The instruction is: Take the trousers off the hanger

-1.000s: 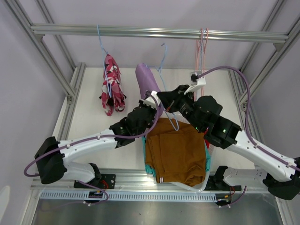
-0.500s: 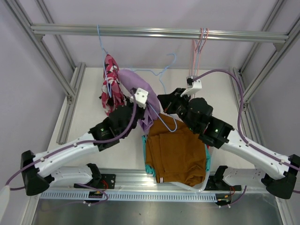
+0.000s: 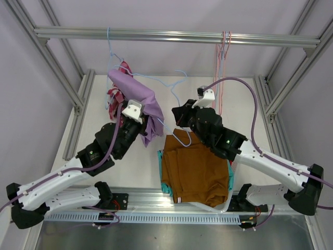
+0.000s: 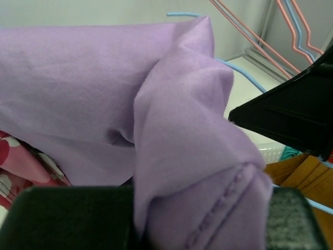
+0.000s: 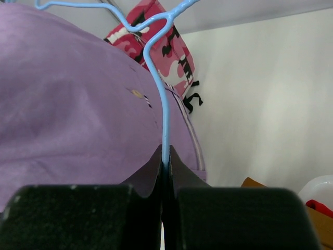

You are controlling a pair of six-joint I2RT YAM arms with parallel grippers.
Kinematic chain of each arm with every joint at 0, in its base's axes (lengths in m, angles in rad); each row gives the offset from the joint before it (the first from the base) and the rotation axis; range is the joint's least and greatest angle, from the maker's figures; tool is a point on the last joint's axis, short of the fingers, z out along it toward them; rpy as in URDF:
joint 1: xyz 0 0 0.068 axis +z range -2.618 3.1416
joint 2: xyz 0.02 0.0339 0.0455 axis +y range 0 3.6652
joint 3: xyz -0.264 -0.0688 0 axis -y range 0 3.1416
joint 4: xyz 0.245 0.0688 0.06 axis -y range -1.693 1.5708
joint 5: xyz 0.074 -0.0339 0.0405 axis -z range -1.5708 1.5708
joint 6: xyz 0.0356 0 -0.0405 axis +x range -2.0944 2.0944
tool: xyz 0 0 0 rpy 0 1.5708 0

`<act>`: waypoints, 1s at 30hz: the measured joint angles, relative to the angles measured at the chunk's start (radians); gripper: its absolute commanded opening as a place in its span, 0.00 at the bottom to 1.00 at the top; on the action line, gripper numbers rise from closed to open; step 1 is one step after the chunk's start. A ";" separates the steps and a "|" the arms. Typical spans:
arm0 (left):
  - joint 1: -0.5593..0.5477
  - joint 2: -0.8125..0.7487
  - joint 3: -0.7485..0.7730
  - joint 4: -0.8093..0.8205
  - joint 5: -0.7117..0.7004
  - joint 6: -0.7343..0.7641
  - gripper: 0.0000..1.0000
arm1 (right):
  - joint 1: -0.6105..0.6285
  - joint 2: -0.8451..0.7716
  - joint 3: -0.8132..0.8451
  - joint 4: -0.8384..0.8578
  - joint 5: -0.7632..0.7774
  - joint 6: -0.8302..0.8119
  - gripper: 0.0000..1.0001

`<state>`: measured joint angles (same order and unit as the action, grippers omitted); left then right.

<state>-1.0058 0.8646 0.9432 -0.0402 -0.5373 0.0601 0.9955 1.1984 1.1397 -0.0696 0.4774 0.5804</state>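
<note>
Leftward since a second before: left gripper (image 3: 138,119) hauled lilac cloth trousers (image 3: 136,94) off centre, pinched tight on bunched fold; cloth edge overlapped pink-white-black camouflage trousers (image 5: 177,57). Right gripper (image 5: 165,172) clamped thin blue wire hanger (image 5: 163,130). Rust-brown trousers (image 3: 195,166) lay folded by near edge of white table (image 3: 93,120); open tabletop left of arms.

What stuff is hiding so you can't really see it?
- Top view: the camouflage trousers are mostly behind the lilac trousers.
- Top view: the teal trousers lie under the brown trousers; only an edge shows.
- Left wrist view: lilac cloth buries the left gripper fingertips.
- Right wrist view: the blue hanger is cut off at the top edge.
</note>
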 measured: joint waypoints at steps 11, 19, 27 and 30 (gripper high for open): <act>0.000 -0.164 -0.053 -0.032 0.072 -0.055 0.01 | -0.003 0.117 -0.009 0.001 -0.023 0.015 0.00; 0.000 -0.226 -0.054 -0.003 0.102 -0.090 0.01 | -0.009 0.216 -0.055 -0.003 -0.026 0.030 0.00; -0.002 -0.230 -0.061 0.002 0.123 -0.096 0.01 | -0.050 0.233 -0.066 -0.001 -0.027 0.033 0.00; -0.002 -0.242 -0.065 0.004 0.122 -0.095 0.01 | -0.072 0.233 -0.068 -0.001 -0.028 0.033 0.00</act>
<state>-1.0077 0.6224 0.8783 -0.0364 -0.4149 -0.0349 0.9234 1.4315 1.0714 -0.0708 0.4492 0.6132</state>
